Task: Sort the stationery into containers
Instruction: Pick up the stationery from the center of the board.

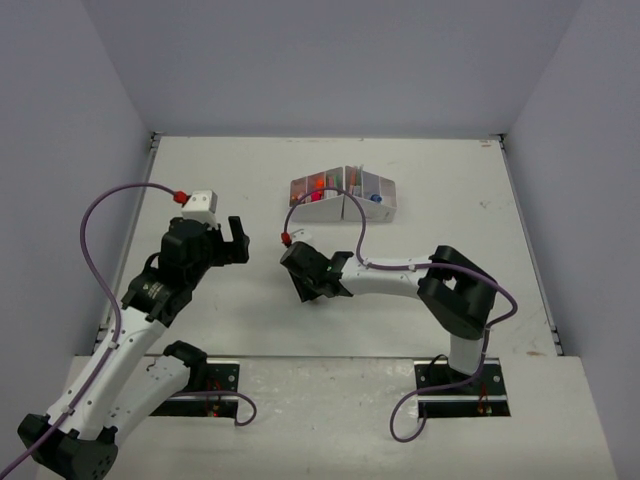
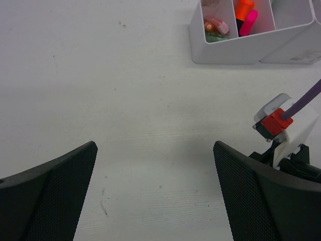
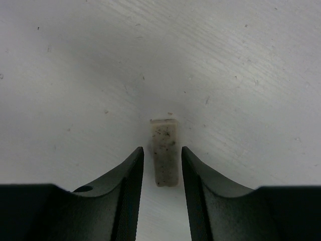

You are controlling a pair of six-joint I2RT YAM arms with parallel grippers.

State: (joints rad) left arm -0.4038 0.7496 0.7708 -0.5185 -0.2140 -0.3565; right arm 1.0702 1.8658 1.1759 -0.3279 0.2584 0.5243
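A small, dirty whitish eraser (image 3: pixel 165 153) lies flat on the table between the fingers of my right gripper (image 3: pixel 162 149). The jaws stand close on both sides of it with a thin gap on each, so the gripper is open; in the top view the gripper (image 1: pixel 312 282) hides the eraser. The white organiser box (image 1: pixel 345 207) stands at the back centre. In the left wrist view its compartments (image 2: pixel 225 52) hold an orange highlighter (image 2: pixel 244 7), a pink highlighter (image 2: pixel 249 22) and small pink and peach pieces (image 2: pixel 216 26). My left gripper (image 2: pixel 154 145) hangs wide open over bare table.
The right arm's wrist, with its red plug (image 2: pixel 275 122) and purple cable, sits just right of my left fingers. The right gripper is near the middle of the table (image 1: pixel 200 175), the left one higher up over its left part. Grey walls close in the back and sides.
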